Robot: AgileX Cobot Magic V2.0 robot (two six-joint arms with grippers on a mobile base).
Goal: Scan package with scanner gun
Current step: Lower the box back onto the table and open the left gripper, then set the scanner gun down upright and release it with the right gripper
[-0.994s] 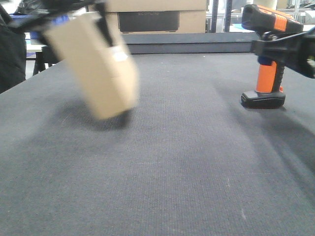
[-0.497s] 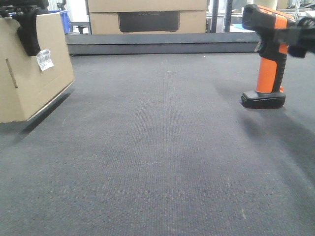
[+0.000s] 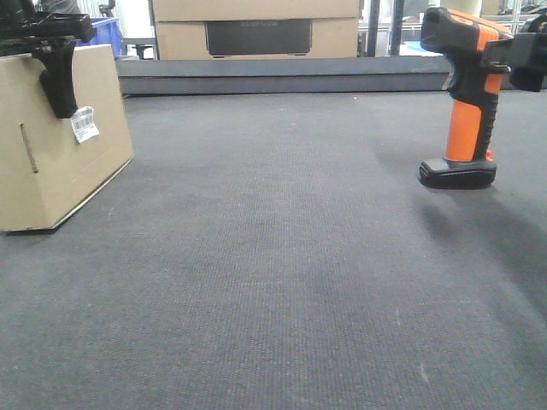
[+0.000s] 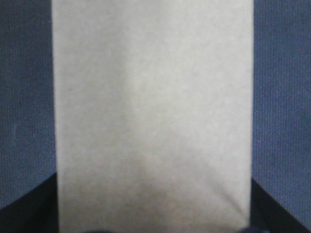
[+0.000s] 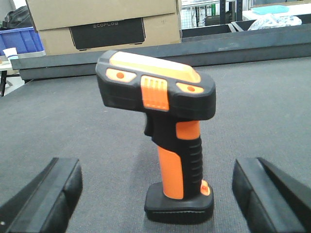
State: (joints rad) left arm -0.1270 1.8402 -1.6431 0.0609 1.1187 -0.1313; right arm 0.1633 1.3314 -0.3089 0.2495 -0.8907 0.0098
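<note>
The package (image 3: 64, 162), a plain brown box with a white barcode label (image 3: 85, 125) and a narrow slot, stands at the far left with its bottom at the table surface. My left gripper (image 4: 154, 213) is shut on it from above; one black finger (image 3: 58, 81) runs down its front face. In the left wrist view the package (image 4: 153, 97) fills the middle. The scanner gun (image 3: 466, 94), orange handle and black head, stands upright on its flat foot at the right. My right gripper (image 5: 155, 177) is open just short of the scanner gun (image 5: 170, 131), fingers apart on either side, not touching.
A wider cardboard box with a dark panel (image 3: 256, 30) stands behind the table's raised back edge (image 3: 282, 75). A blue bin (image 3: 107, 30) sits at the back left. Dark grey cloth covers the table (image 3: 282, 273) between package and scanner.
The package swung from mid-left, tilted in the air, out to the far left and came down level. My right gripper drew back from across the scanner's handle.
</note>
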